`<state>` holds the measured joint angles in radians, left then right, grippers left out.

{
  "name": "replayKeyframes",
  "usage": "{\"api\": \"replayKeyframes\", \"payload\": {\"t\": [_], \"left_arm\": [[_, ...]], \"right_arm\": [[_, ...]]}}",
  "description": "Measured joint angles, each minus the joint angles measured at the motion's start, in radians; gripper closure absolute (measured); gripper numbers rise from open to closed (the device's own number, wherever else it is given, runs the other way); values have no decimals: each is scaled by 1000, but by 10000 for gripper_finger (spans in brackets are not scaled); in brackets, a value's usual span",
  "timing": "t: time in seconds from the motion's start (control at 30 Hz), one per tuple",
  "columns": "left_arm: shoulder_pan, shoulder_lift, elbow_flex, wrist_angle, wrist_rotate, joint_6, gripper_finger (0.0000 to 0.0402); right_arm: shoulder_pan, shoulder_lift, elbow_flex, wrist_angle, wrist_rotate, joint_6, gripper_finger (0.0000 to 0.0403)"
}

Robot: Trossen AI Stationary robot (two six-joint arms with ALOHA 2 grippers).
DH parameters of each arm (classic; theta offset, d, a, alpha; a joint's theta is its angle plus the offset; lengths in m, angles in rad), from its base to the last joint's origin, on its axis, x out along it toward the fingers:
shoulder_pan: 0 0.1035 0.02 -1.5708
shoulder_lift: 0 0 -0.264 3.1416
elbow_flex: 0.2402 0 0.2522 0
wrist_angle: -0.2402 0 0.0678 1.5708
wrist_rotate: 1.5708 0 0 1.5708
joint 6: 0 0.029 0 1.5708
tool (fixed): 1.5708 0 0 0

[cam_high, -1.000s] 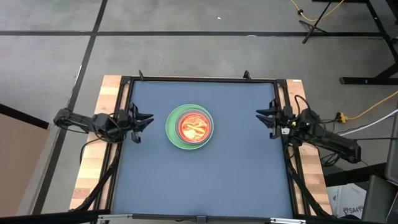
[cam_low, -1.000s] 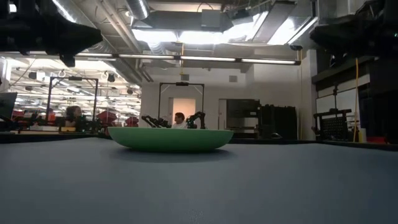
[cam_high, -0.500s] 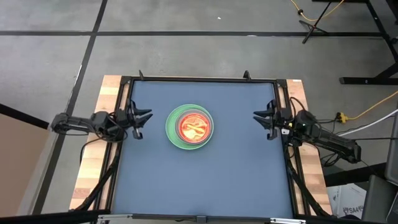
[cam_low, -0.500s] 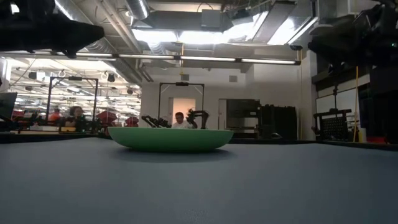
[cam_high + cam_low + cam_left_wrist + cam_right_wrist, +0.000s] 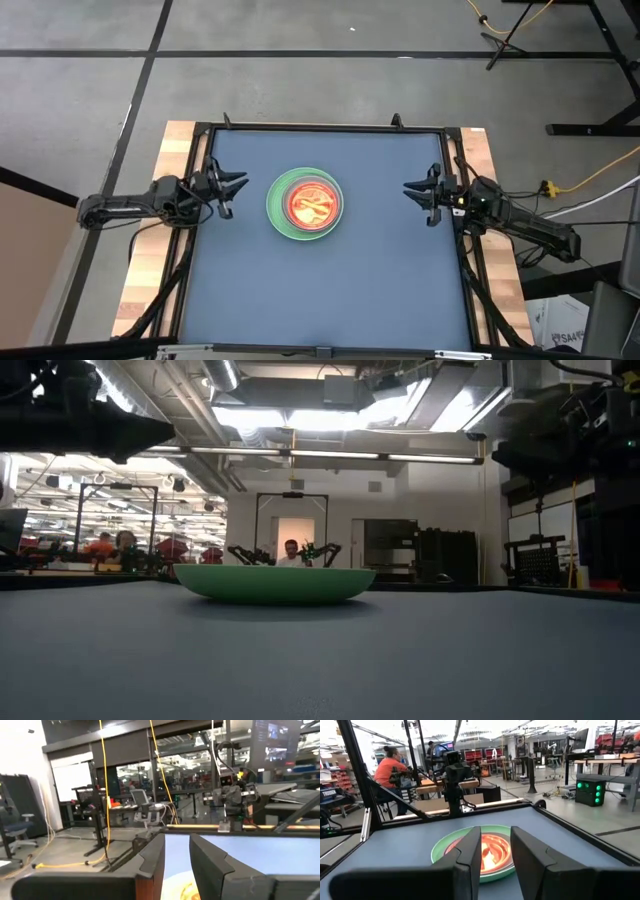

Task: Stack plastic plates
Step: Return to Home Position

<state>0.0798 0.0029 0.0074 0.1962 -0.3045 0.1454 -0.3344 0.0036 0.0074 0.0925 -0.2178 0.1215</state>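
Left end effector (image 5: pixel 230 188) and right end effector (image 5: pixel 415 190) are hovering part-open, empty, flanking the stacked plastic plates (image 5: pixel 305 204) at mid-frame.

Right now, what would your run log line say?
plates: one stack | left gripper: open, empty, left of stack | right gripper: open, empty, right of stack

low view: we see only the green plate (image 5: pixel 275 582), its rim hides any plates inside | left wrist view: stack (image 5: pixel 182 888) mostly behind left gripper (image 5: pixel 176 845), cut by edge
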Motion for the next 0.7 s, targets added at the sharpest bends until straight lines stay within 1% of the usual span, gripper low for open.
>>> {"api": "replayKeyframes", "payload": {"t": [0.2, 0.5, 0.7], "left_arm": [[40, 0, 0, -60, 56, -54, 319], [53, 0, 0, -148, 57, -111, 319], [53, 0, 0, -147, 57, -107, 319]], "right_arm": [[0, 1, 0, -41, 9, 0, 308], [0, 0, 0, -42, 19, 0, 308], [0, 1, 0, -42, 19, 0, 308]]}}
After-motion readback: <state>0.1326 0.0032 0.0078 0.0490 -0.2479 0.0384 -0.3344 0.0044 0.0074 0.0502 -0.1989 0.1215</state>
